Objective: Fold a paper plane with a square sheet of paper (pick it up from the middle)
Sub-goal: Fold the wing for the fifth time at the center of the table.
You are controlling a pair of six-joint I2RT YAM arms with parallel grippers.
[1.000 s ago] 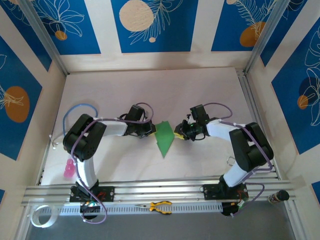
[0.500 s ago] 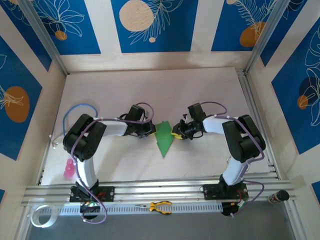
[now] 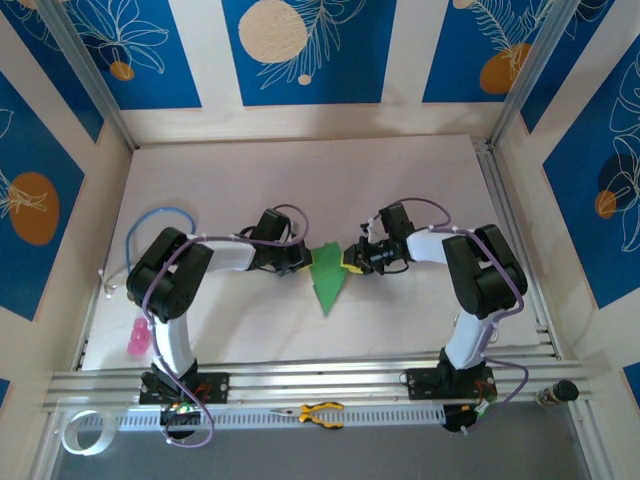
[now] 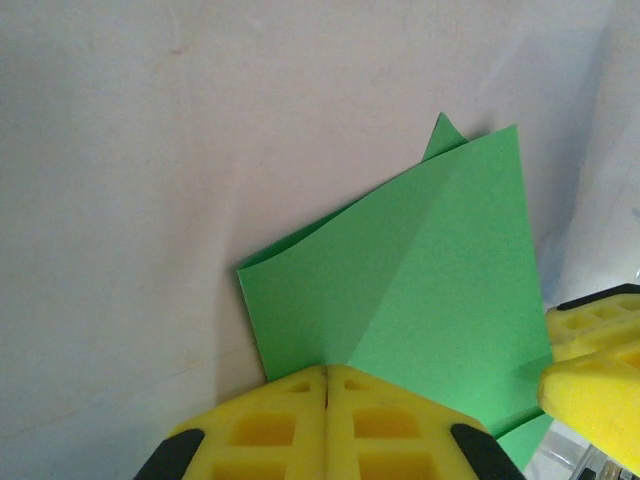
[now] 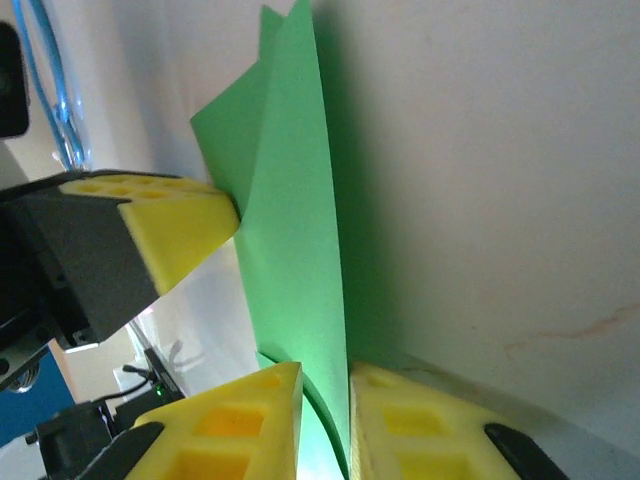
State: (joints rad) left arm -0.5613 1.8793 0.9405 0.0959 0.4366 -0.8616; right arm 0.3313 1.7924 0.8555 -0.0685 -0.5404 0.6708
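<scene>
The square sheet of paper [image 3: 328,275], bright green and partly folded into a downward-pointing wedge, rests between both grippers at the table's middle. My left gripper [image 3: 304,262] is shut on its left edge; in the left wrist view the yellow jaws [image 4: 327,378] meet on the paper [image 4: 430,270] with no gap. My right gripper [image 3: 350,260] is at the paper's right edge. In the right wrist view its jaws [image 5: 325,400] stand slightly apart, with the standing paper [image 5: 290,230] running between them against one finger. The left gripper's yellow fingers [image 5: 170,225] touch the sheet's far side.
A pink object [image 3: 136,340] lies at the left table edge by the left arm's base. A blue cable [image 3: 160,213] loops behind that arm. Yellow-handled pliers [image 3: 320,412] and a white tape roll [image 3: 80,432] lie beyond the front aluminium rail [image 3: 300,378]. Walls enclose three sides.
The right gripper has moved left onto the paper's right edge and its jaws have narrowed around it. The left gripper and the paper have stayed put.
</scene>
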